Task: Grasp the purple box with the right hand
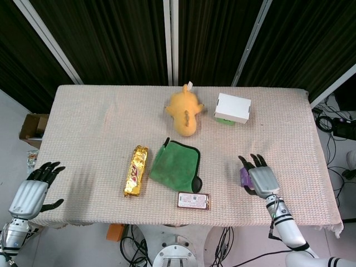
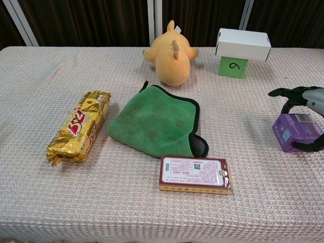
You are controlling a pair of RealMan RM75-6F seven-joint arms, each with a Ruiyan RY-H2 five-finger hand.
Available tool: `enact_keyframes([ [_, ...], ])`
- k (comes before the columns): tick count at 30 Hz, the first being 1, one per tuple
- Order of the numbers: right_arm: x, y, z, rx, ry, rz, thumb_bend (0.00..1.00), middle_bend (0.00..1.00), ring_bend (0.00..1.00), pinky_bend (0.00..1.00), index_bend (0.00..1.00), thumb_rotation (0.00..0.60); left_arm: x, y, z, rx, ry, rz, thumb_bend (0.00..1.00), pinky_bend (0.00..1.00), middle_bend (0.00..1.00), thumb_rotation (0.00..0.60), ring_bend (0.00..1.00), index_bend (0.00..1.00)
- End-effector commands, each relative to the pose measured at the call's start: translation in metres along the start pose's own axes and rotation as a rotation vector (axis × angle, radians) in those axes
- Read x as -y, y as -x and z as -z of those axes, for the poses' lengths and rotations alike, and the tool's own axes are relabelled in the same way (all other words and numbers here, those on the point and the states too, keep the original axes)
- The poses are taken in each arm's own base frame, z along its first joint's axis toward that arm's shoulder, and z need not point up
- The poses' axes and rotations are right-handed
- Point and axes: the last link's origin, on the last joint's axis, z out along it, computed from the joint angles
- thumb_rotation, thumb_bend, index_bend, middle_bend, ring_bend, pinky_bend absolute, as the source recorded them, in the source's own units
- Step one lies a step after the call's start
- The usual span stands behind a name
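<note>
The purple box (image 2: pixel 296 132) lies flat on the cloth-covered table (image 1: pixel 89 128) near its right front. In the head view only its left end (image 1: pixel 243 177) shows from under my right hand (image 1: pixel 259 178). That hand hovers over the box with fingers (image 2: pixel 283 93) spread above its far side and the thumb (image 2: pixel 310 147) by its near side; the fingers have not closed round it. My left hand (image 1: pixel 34 190) hangs off the table's front left corner, fingers apart, holding nothing.
A yellow plush toy (image 1: pixel 184 111) and a white box (image 1: pixel 232 108) on a green tag (image 2: pixel 233 66) stand at the back. A green cloth (image 1: pixel 177 165), a gold snack pack (image 1: pixel 136 170) and a red flat box (image 1: pixel 193 200) lie mid-table, left of the purple box.
</note>
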Motion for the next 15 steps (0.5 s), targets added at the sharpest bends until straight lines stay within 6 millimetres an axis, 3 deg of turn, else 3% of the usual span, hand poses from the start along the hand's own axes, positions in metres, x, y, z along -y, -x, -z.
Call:
enact_keyframes([
  [1,0.001,-0.001,-0.001,-0.011,0.001,-0.003,0.18,0.33,0.0,0.0,0.0,0.6,0.0,0.0,0.0,0.0,-0.001,0.0,0.13,0.23,0.12,0.6,0.08,0.18],
  [4,0.006,-0.004,-0.003,-0.047,-0.013,-0.033,0.19,0.41,0.01,0.0,0.0,0.6,0.0,-0.001,0.0,-0.002,-0.001,0.0,0.13,0.23,0.12,0.6,0.08,0.18],
  [9,0.018,-0.008,-0.005,-0.129,-0.104,-0.165,0.27,0.57,0.11,0.0,0.0,0.6,-0.001,-0.001,-0.001,-0.003,0.003,-0.001,0.13,0.23,0.12,0.6,0.08,0.18],
  [15,0.021,0.006,-0.018,-0.067,-0.205,-0.476,0.38,0.58,0.12,0.0,0.0,0.6,-0.003,0.002,-0.003,0.007,0.01,0.0,0.13,0.23,0.12,0.6,0.08,0.18],
])
